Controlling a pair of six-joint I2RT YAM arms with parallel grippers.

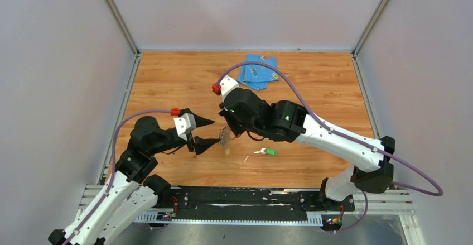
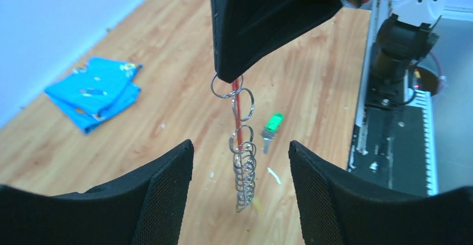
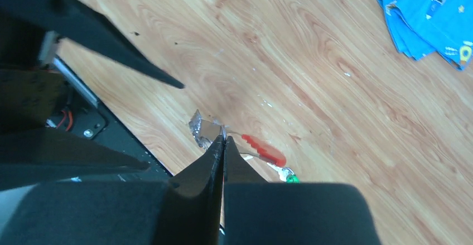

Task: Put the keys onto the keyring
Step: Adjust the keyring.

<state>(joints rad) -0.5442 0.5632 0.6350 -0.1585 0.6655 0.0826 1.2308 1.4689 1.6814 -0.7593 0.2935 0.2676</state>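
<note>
Keyring [image 2: 244, 167], a string of silver rings with a red strip, hung above the surface [image 1: 167, 77] near its front edge. Left claw [image 1: 216, 131] gaped apart just left of it. Right claw [image 3: 223, 140] pinched its top. Green key [image 1: 270, 152] lay flat further right.

The bench is a light-brown wood-grain board [image 1: 167, 77], boxed in by plain pale grey walls [image 1: 56, 61] with silver metal strips [image 1: 116, 13] running up the corners. Around the middle of the far edge there's a folded bright blue cloth with small printed patterns [image 1: 258, 72], lying flat. Well apart from it, near the front, there's a tiny white scrap [image 1: 245, 158] on the wood, with a few pale specks around it. A black metal plate [image 1: 251, 197] runs along the near edge, sitting on silver slotted rails [image 1: 407, 200].
</note>
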